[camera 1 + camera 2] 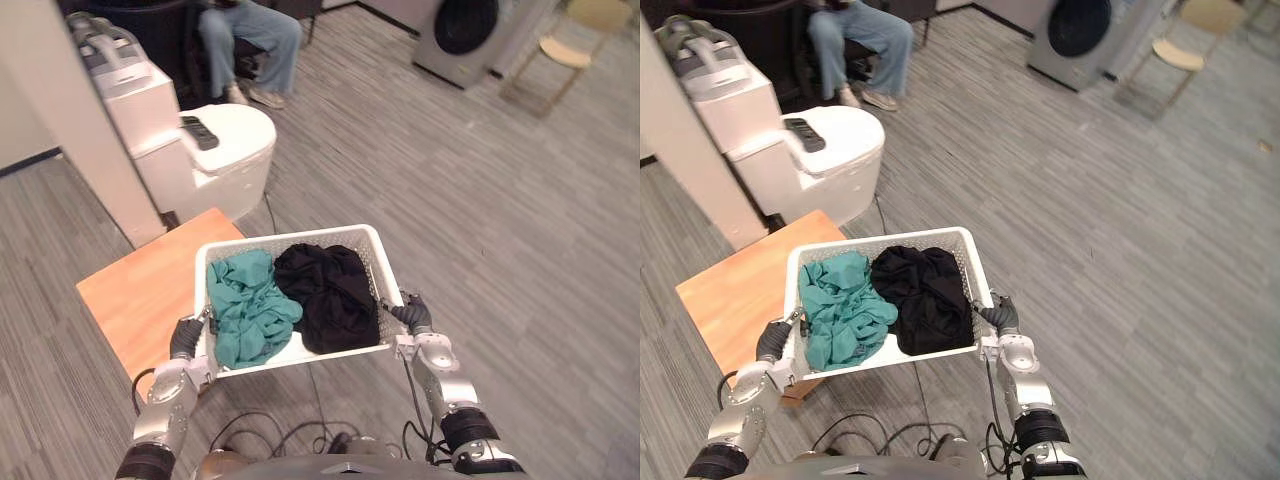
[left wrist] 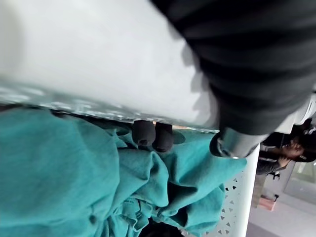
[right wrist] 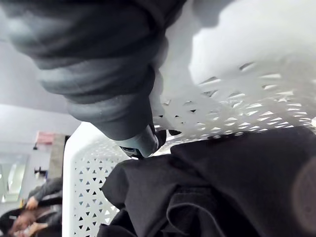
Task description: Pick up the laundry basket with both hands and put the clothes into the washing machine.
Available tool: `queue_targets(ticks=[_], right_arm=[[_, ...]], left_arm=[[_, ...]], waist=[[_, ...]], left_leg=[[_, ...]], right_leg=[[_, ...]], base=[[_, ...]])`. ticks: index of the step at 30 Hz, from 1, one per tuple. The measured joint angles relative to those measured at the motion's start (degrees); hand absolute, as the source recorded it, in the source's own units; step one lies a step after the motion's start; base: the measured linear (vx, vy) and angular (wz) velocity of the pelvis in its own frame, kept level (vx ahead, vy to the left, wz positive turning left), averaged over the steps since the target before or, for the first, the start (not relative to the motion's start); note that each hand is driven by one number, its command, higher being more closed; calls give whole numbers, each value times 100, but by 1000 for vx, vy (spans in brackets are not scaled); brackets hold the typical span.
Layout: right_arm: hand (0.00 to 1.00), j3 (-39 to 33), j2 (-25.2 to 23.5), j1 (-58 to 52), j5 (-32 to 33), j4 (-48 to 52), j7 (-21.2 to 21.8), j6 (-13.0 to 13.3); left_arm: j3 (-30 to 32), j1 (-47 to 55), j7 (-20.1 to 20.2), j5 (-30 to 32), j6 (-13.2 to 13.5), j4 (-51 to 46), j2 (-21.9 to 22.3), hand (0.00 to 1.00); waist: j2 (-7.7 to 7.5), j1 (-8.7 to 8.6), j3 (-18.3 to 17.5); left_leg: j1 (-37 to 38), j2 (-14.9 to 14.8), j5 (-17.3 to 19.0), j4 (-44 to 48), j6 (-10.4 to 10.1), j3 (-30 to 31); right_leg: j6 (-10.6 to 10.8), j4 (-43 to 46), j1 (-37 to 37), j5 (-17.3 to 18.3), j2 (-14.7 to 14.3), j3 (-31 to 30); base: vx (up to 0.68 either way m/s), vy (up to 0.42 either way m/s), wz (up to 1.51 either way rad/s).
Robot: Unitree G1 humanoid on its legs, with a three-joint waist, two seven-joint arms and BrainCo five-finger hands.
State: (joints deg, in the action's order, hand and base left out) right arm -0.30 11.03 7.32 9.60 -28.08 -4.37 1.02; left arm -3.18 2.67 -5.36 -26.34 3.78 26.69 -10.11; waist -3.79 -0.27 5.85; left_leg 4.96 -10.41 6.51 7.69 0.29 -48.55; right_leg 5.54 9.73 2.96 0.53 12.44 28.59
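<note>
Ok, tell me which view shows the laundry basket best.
The left eye view: the whole laundry basket shows, rim to rim. The right eye view gives much the same; each wrist view catches rim and perforated wall close up.

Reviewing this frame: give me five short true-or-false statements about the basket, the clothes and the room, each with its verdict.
1. The left hand and the right hand grip the laundry basket at opposite sides. True.
2. The teal garment lies on the robot's right in the basket. False: it lies on the left, and the black garment lies on the right.
3. The washing machine stands across the room, well apart from the basket. True.
4. The clothes are already in the washing machine. False: both garments lie in the basket.
5. A person sits at the back of the room. True.
</note>
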Motion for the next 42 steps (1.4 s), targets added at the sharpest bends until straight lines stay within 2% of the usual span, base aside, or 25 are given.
queue_targets(ticks=[2,8,11,12,13,15,16,17,19,20,21,22,24,27,29,30,31,32,34,35,36,37,38,40,42], right_arm=[[100,-4,167,-67,1,13,1,-2],[100,-247,198,-689,0,499,3,24],[100,-348,126,-1010,13,550,1,46],[100,-444,128,-1201,13,661,1,45],[100,-440,75,-1280,13,704,2,49],[100,-482,108,-1251,13,703,-5,101],[100,-493,133,-1245,12,702,-1,103],[100,-454,123,-1302,9,686,16,101],[100,-426,136,-1374,10,687,33,104],[100,-415,222,-1377,9,693,53,112],[100,-422,311,-1346,10,689,58,127],[100,-415,151,-1290,8,668,48,125],[100,-427,31,-1309,4,666,25,138],[100,-395,86,-1147,-55,667,43,138],[100,-393,73,-1138,-55,666,46,138],[100,-411,71,-1141,-51,665,55,139],[100,-422,1,-1135,-51,660,61,140],[100,-426,-141,-1192,-53,660,61,140],[100,-443,-185,-1261,-53,648,58,141],[100,-497,-199,-1301,-54,637,58,141],[100,-514,-202,-1313,-54,635,58,141],[100,-514,-232,-1325,-53,635,59,148],[100,-558,-254,-1315,-52,636,58,152],[100,-643,-262,-1312,-49,637,61,158],[100,-749,-266,-1320,-38,640,67,177]], left_arm=[[-130,-32,0,2,0,137,108,100],[-414,-110,80,26,-2,372,217,100],[-427,-126,83,65,-2,385,250,100],[-435,-102,85,67,-10,434,313,100],[-430,-21,85,68,-7,437,356,100],[-395,102,83,63,25,430,442,100],[-358,189,82,59,37,401,505,100],[-345,389,83,52,46,301,504,100],[-325,536,86,47,75,294,519,100],[-289,575,86,42,82,297,616,100],[-263,586,95,47,101,303,709,100],[-135,565,100,55,136,290,707,100],[-46,510,89,58,133,323,602,100],[47,530,65,52,135,287,728,100],[62,601,57,55,132,133,727,100],[54,663,56,57,134,58,748,100],[60,666,54,58,134,55,723,100],[66,699,39,64,134,56,622,100],[34,713,34,69,125,59,583,100],[-32,716,31,69,120,57,565,100],[-47,714,33,70,121,53,556,100],[-39,672,33,99,120,45,513,100],[-50,617,31,132,116,46,501,100],[-103,550,35,143,115,45,496,100],[-146,460,48,144,114,46,492,100]], waist=[[176,-57,-66],[216,-274,-101],[296,-345,-52],[445,-347,23],[498,-343,49],[481,-298,103],[514,-228,99],[490,-97,142],[536,-20,166],[788,-19,167],[1081,27,159],[957,137,262],[845,-38,317],[733,161,329],[627,168,280],[545,175,230],[477,190,208],[303,149,185],[210,139,223],[258,48,232],[345,-3,214],[297,-60,263],[294,-80,308],[376,-188,355],[432,-334,399]], left_leg=[[38,-136,-49,32,-78,-258],[343,-622,-109,569,-170,-706],[310,-1509,-111,2241,-158,-809],[306,-1959,-272,3026,81,-653],[196,-2081,-553,3486,447,-193],[-551,-1446,151,3938,146,1534],[-1034,-777,613,3861,-5,2564],[-1276,-258,841,3356,-149,3072],[-1409,-30,790,2355,-271,3247],[-1416,45,645,1056,-443,3499],[-1482,-75,313,630,-612,3714],[-1381,37,-47,636,-652,3765],[-1554,205,15,860,-596,3936],[-1576,524,103,928,-437,3896],[-1508,762,216,920,-272,3783],[-1328,922,319,767,-157,3655],[-1174,1020,392,694,-64,3510],[-864,1236,536,723,71,3393],[-477,1368,665,709,179,3328],[-142,1393,731,575,259,3357],[39,1381,735,472,269,3398],[349,1360,744,296,285,3442],[628,1300,744,83,284,3465],[903,1143,744,-128,283,3495],[1025,953,760,-131,255,3584]], right_leg=[[-138,-697,-123,-239,-346,-307],[-344,-1076,-293,-443,-787,-969],[-395,-1057,-426,-470,-1045,-1395],[-445,-1048,-626,-443,-1198,-1587],[-566,-1001,-710,-343,-1226,-1810],[-718,-848,-609,15,-1092,-2444],[-745,-716,-475,182,-997,-2830],[-740,-643,-462,365,-898,-3183],[-653,-654,-494,480,-825,-3294],[-505,-745,-510,655,-927,-3328],[-371,-529,-477,708,-1169,-3324],[-309,85,-245,753,-1134,-3374],[-177,-1,-251,858,-986,-3472],[-131,-61,-65,889,-797,-3936],[-29,-41,-73,1013,-563,-4044],[78,418,18,1191,-454,-4103],[237,1625,397,1453,-448,-4129],[306,3438,938,1222,-457,-4101],[429,4407,1210,706,-321,-4004],[377,4935,1370,19,-266,-3828],[310,5197,1455,-128,-248,-3715],[64,5658,1718,376,-209,-3478],[-158,5754,2006,908,-189,-3076],[-262,5079,2394,1286,-193,-2488],[-223,3342,2543,1161,-354,-2399]], base=[[-10,-181,-73],[-23,-131,-65],[-26,-94,-80],[-3,-68,-81],[18,-9,-119],[42,89,-120],[53,141,-146],[43,178,-150],[15,172,-113],[5,181,-91],[153,255,-114],[203,202,-64],[159,158,-16],[154,194,-42],[226,197,-30],[282,166,-30],[357,151,-33],[388,122,-24],[382,96,-12],[341,55,0],[427,36,1],[480,-30,-9],[471,-56,-13],[427,-104,2],[429,-174,25]])
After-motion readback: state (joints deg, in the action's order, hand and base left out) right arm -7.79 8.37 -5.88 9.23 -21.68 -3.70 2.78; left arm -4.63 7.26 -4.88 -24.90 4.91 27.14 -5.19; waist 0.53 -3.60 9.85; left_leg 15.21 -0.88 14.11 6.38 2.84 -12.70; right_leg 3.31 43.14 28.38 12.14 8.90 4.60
